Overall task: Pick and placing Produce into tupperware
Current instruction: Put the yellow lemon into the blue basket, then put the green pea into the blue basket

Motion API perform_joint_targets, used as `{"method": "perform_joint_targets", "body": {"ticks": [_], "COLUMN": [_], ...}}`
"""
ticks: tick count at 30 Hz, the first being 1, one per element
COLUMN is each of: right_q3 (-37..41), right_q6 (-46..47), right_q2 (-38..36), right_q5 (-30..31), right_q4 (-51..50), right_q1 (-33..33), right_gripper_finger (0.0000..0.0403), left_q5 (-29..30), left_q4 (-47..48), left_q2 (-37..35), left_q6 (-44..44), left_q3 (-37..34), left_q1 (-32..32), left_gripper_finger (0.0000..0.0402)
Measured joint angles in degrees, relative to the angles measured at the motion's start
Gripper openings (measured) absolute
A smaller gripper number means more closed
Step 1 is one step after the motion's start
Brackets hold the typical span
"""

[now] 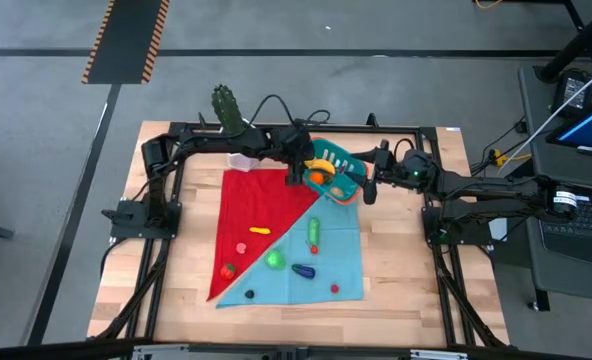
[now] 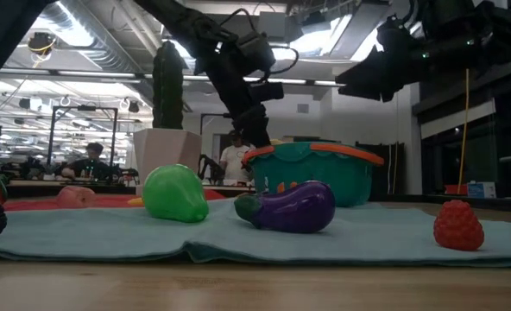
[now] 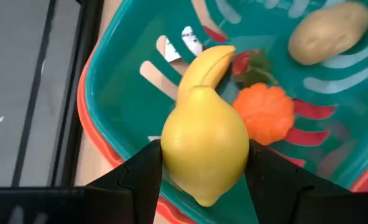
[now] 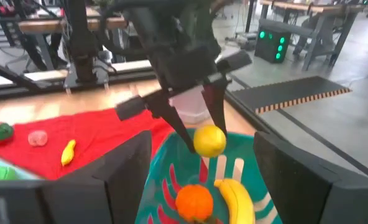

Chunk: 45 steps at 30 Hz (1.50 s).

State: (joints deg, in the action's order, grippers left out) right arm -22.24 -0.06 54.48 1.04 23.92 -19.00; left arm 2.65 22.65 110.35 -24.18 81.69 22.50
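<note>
Lemon (image 3: 204,144): hard, slick; I grip its widest middle.
Left end effector (image 3: 202,180): clamped on it, above tupperware (image 3: 119,106).
Right end effector (image 1: 369,186): spread, empty.

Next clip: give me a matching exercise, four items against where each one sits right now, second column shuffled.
Items:
1. lemon
2. banana
3. eggplant
4. raspberry

Places:
A. lying inside the tupperware
B. on the blue cloth, next to the green pear
C. clamped in the left gripper jaws, above the tupperware
D. alone on the blue cloth near its corner

Pairs: 1-C, 2-A, 3-B, 4-D

The right gripper waits at the tupperware's side.
</note>
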Motion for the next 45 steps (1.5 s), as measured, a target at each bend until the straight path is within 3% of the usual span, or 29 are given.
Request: {"method": "perform_joint_targets", "body": {"ticks": [6,16,26,30,35,40,45], "right_q3": [0.00,0.00,0.00,0.00,0.00,-0.04,-0.04], "right_q6": [-0.20,-0.45,-0.28,-0.43,-0.27,-0.25,-1.84], "right_q2": [0.00,-0.01,0.00,0.20,1.45,4.20,7.22], "right_q5": [0.06,2.46,2.56,2.50,-0.05,-2.80,-2.78], "right_q4": [2.84,5.90,6.78,6.77,6.01,6.76,9.06], "right_q1": [0.00,-0.01,-2.43,-2.60,-2.58,-2.56,-2.58], "right_gripper_finger": [0.0283,0.0283,0.0283,0.0283,0.0283,0.0283,0.0283], "left_q5": [-3.66,-3.69,-4.08,-11.15,-26.16,-39.30,-39.39], "left_q4": [1.87,1.15,-2.19,-3.00,0.51,5.29,1.56], "left_q2": [-0.05,-0.05,-1.73,-4.57,-9.12,-12.99,-18.66], "left_q6": [-1.93,-6.75,-9.97,-9.37,-7.05,-10.41,-10.36], "left_q3": [0.00,0.00,-0.09,-0.02,-0.04,-1.48,-8.71], "left_q1": [1.12,1.12,1.51,2.25,5.19,7.27,6.24], "left_gripper_finger": [0.0190,0.0225,0.0229,0.0230,0.0230,0.0230,0.0231]}}
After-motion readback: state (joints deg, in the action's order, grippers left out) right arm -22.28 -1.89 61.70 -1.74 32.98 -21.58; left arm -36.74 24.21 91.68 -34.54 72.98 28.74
